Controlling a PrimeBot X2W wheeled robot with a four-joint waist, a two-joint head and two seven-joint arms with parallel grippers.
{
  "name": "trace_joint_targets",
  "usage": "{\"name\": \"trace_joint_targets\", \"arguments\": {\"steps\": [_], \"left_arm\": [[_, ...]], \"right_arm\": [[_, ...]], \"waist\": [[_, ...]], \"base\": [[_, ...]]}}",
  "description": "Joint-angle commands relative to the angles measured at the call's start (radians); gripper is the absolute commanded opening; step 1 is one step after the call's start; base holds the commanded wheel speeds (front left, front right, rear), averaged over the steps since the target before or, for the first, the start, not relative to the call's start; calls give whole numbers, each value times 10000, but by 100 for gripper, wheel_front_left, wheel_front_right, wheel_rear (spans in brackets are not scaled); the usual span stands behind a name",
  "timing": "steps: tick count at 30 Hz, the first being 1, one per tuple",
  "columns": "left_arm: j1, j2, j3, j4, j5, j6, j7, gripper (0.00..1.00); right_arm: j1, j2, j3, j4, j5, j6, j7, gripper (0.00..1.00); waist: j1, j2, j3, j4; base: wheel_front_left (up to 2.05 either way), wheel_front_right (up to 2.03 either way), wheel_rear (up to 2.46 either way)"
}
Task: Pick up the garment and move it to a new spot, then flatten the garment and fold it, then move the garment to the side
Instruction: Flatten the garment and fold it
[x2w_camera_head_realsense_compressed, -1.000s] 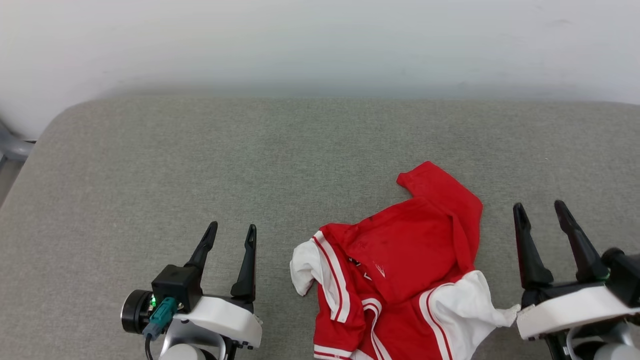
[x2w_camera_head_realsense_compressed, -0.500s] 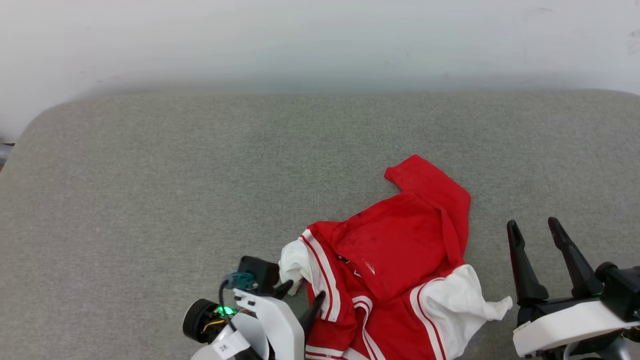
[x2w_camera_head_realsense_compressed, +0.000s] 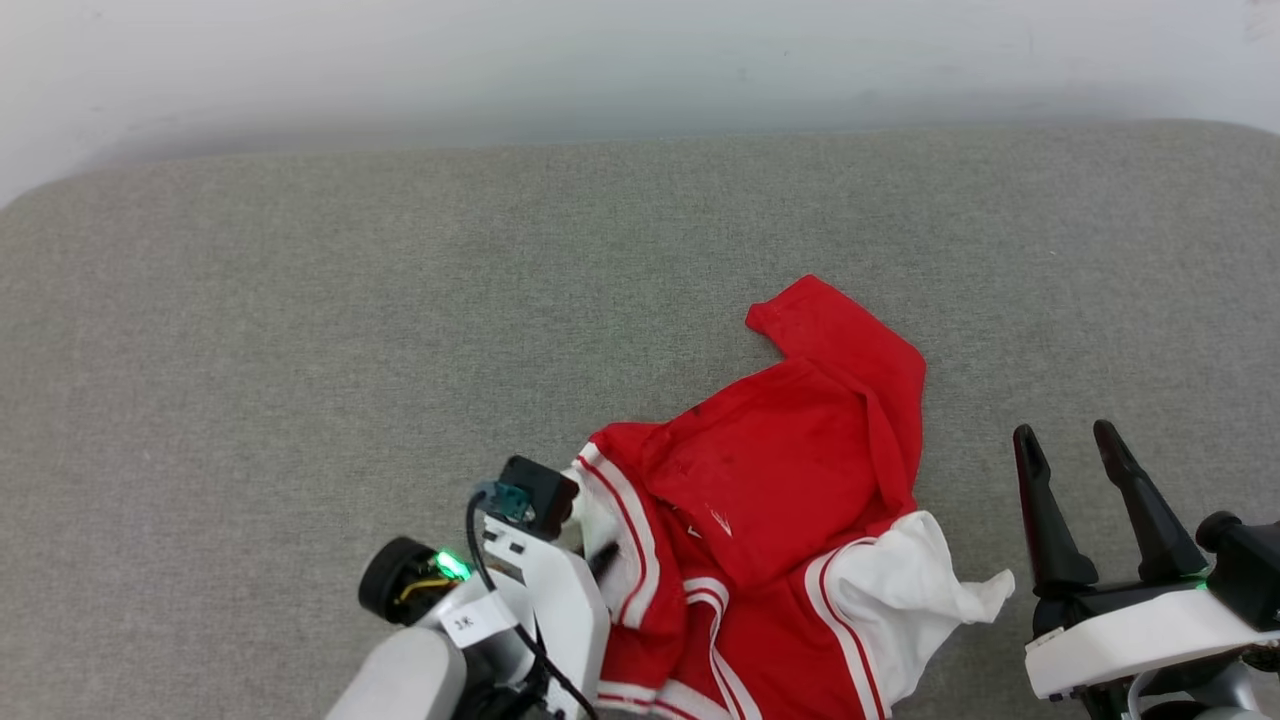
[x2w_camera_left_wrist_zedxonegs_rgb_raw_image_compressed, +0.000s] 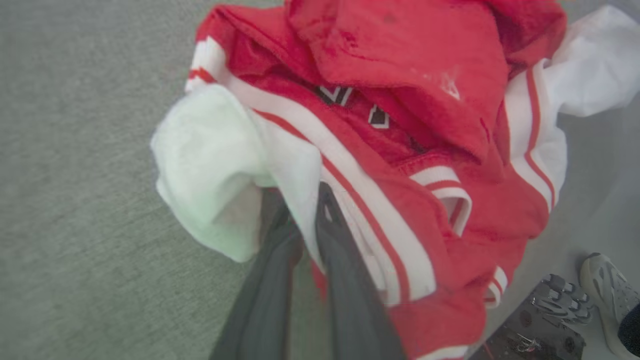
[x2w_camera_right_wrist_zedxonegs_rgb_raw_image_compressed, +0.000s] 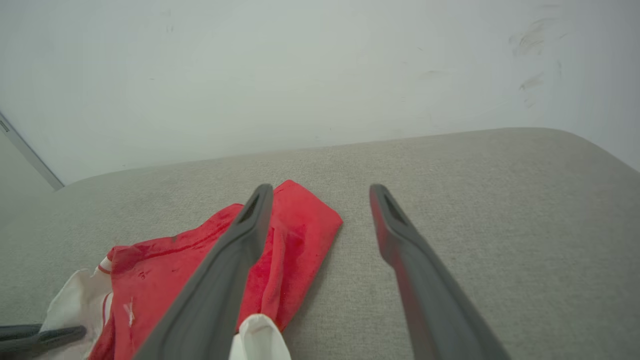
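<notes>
Red garment (x2w_camera_head_realsense_compressed: 790, 490) at near cushion (x2w_camera_head_realsense_compressed: 300, 330) edge, left end effector (x2w_camera_left_wrist_zedxonegs_rgb_raw_image_compressed: 302, 200) clamping sleeve (x2w_camera_left_wrist_zedxonegs_rgb_raw_image_compressed: 210, 155), right end effector (x2w_camera_head_realsense_compressed: 1065, 432) apart

The garment (x2w_camera_head_realsense_compressed: 790, 490) lies bunched on the bench (x2w_camera_head_realsense_compressed: 300, 350), at the lower centre-right of the head view, with one corner reaching up toward the wall (x2w_camera_head_realsense_compressed: 600, 60) along the top. The left end effector (x2w_camera_head_realsense_compressed: 600, 555) sits at the garment's left edge, its fingers pinching the fabric there. The right end effector (x2w_camera_head_realsense_compressed: 1065, 440) stands at the lower right, just beside the garment's right edge and not touching it.
</notes>
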Motion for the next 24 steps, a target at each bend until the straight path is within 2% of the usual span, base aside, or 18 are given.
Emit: {"name": "trace_joint_targets", "arguments": {"steps": [1,5,6,11,14,18,24], "left_arm": [[-165,157,146,-148,156,120,-221,0],[12,474,664,-659,287,574,-697,0],[12,474,664,-659,287,574,-697,0],[620,1012,1461,-1437,290,1203,-957,0],[1226,1114,1899,-1714,63,1584,-986,0],[2197,922,2262,-1628,-394,1999,-1032,0],[3119,370,2437,-799,-1021,2124,-1476,0]], "right_arm": [[-126,24,-23,43,102,-3,-41,100],[-102,23,-152,70,114,-3,-42,100],[-102,23,-152,70,114,-3,-42,100],[-117,21,-252,2,92,-3,84,100],[-149,20,-280,-20,75,-3,154,100],[-177,19,-279,-62,59,-3,231,100],[-179,19,-256,-176,-29,-3,318,100]], "waist": [[-1,0,10,57],[-1,0,-31,254],[-1,0,-31,254],[-1,0,-69,590],[-1,0,-85,762],[-1,0,-81,889],[-1,0,-92,955]], "base": [[0,0,0],[0,0,0],[0,0,0],[0,0,0],[0,0,0],[0,0,0],[0,0,0]]}}
